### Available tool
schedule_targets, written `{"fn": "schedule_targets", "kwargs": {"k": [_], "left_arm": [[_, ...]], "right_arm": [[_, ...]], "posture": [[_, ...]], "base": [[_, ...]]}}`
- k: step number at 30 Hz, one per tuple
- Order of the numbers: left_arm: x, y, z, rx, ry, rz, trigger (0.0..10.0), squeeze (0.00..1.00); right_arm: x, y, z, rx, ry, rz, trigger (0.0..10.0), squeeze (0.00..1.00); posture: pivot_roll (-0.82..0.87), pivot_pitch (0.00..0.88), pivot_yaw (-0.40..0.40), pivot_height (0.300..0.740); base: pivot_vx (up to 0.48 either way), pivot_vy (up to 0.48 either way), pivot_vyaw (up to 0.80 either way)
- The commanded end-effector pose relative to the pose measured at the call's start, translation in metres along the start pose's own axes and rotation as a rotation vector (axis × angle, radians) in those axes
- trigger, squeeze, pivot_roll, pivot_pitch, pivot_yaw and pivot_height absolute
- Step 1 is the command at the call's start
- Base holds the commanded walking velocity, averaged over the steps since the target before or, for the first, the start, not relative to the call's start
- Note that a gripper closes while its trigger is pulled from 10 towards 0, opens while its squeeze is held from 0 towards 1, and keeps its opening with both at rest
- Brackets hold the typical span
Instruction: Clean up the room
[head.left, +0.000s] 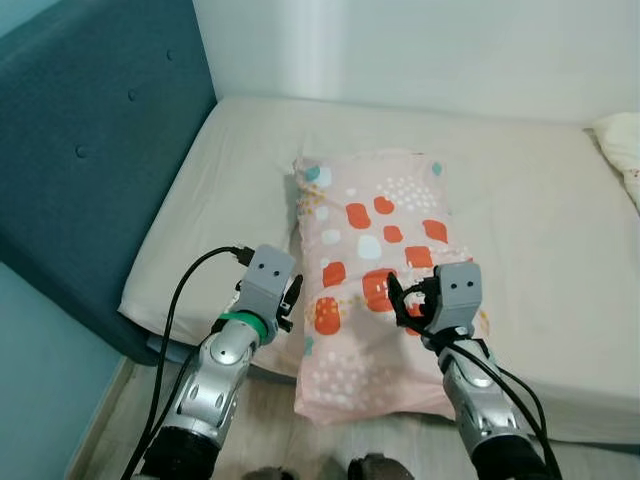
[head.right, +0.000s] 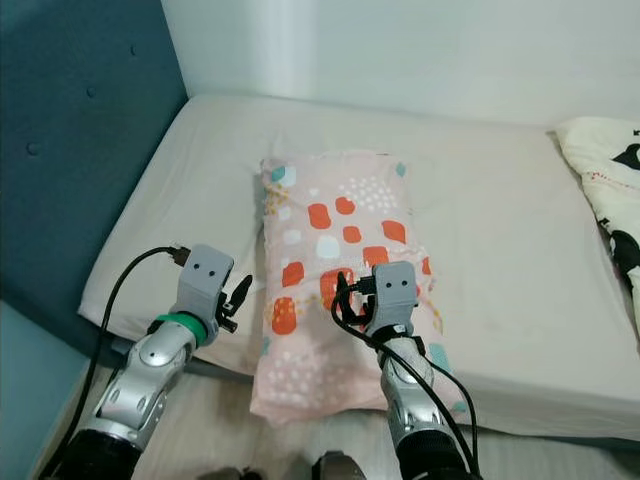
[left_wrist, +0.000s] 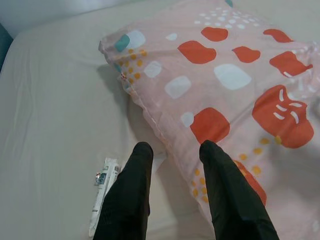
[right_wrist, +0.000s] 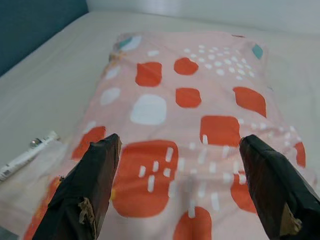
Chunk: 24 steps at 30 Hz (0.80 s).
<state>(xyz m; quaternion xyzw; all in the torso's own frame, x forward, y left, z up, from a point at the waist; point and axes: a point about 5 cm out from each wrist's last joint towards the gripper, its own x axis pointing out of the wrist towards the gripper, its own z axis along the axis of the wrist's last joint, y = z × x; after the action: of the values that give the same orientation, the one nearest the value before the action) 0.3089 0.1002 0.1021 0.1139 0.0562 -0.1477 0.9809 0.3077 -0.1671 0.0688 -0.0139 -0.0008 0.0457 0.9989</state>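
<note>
A pink pillow (head.left: 375, 260) with orange, white and teal patches lies lengthwise on the bed (head.left: 530, 200), its near end hanging over the mattress edge. My left gripper (head.left: 293, 299) is at the pillow's left side near the bed edge. In the left wrist view its fingers (left_wrist: 135, 185) stand open just above the sheet and the pillow's seam. My right gripper (head.left: 410, 300) hovers over the pillow's near half, wide open with nothing in it (right_wrist: 180, 145). A small white tube (left_wrist: 102, 192) lies on the sheet left of the pillow.
A teal padded headboard (head.left: 90, 150) runs along the bed's left side, with a white wall behind. A patterned cushion or blanket (head.right: 610, 180) sits at the bed's right edge. Wooden floor (head.left: 270, 420) shows below the mattress edge.
</note>
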Motion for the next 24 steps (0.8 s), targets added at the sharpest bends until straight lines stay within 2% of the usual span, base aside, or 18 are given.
{"fn": "schedule_targets", "kwargs": {"k": [1, 9, 12, 14, 15, 16, 17, 19, 22, 24], "left_arm": [[-0.002, 0.000, -0.007, -0.012, 0.025, 0.000, 10.0, 0.00], [-0.001, 0.000, -0.006, -0.011, 0.022, 0.000, 10.0, 0.00], [0.000, 0.000, -0.004, -0.012, 0.018, 0.000, 10.0, 0.00], [0.000, 0.000, -0.003, -0.012, 0.015, 0.001, 10.0, 0.00], [0.001, 0.001, -0.002, -0.012, 0.013, 0.001, 10.0, 0.00], [0.001, 0.001, -0.002, -0.012, 0.013, 0.001, 10.0, 0.00], [0.001, 0.001, -0.002, -0.012, 0.012, 0.001, 10.0, 0.00], [0.001, 0.002, -0.001, -0.013, 0.009, 0.002, 10.0, 0.00], [0.001, 0.004, 0.001, -0.011, 0.004, 0.005, 10.0, 0.00], [0.001, 0.007, 0.004, -0.010, -0.001, 0.008, 10.0, 0.00]], "right_arm": [[-0.002, -0.002, -0.003, 0.007, 0.011, -0.013, 10.0, 0.00], [0.002, -0.005, 0.002, -0.005, -0.008, -0.015, 10.0, 0.00], [0.003, -0.014, 0.009, -0.059, -0.036, -0.038, 10.0, 0.00], [0.003, -0.029, 0.022, -0.145, -0.093, -0.079, 10.0, 0.00], [0.003, -0.046, 0.037, -0.200, -0.156, -0.139, 10.0, 0.00], [0.003, -0.046, 0.037, -0.200, -0.156, -0.139, 10.0, 0.00], [0.002, -0.053, 0.043, -0.210, -0.179, -0.163, 10.0, 0.00], [0.000, -0.074, 0.059, -0.246, -0.232, -0.228, 10.0, 0.00], [-0.004, -0.096, 0.077, -0.283, -0.290, -0.277, 10.0, 0.00], [-0.007, -0.108, 0.079, -0.251, -0.282, -0.322, 10.0, 0.00]], "posture": [[-0.12, 0.097, 0.073, 0.630], [-0.12, 0.092, 0.074, 0.590], [-0.12, 0.092, 0.075, 0.575], [-0.12, 0.093, 0.076, 0.565], [-0.12, 0.095, 0.078, 0.560], [-0.12, 0.095, 0.078, 0.560], [-0.12, 0.095, 0.078, 0.560], [-0.12, 0.099, 0.084, 0.560], [-0.12, 0.104, 0.090, 0.560], [-0.12, 0.111, 0.095, 0.560]], "base": [[0.000, 0.000, 0.00], [0.000, 0.000, 0.00], [0.000, 0.000, 0.00], [0.000, 0.000, 0.00], [0.000, 0.000, 0.00], [0.000, 0.000, 0.00], [0.000, 0.000, 0.00], [0.000, 0.000, 0.00], [0.000, 0.000, 0.00], [0.000, 0.000, 0.00]]}}
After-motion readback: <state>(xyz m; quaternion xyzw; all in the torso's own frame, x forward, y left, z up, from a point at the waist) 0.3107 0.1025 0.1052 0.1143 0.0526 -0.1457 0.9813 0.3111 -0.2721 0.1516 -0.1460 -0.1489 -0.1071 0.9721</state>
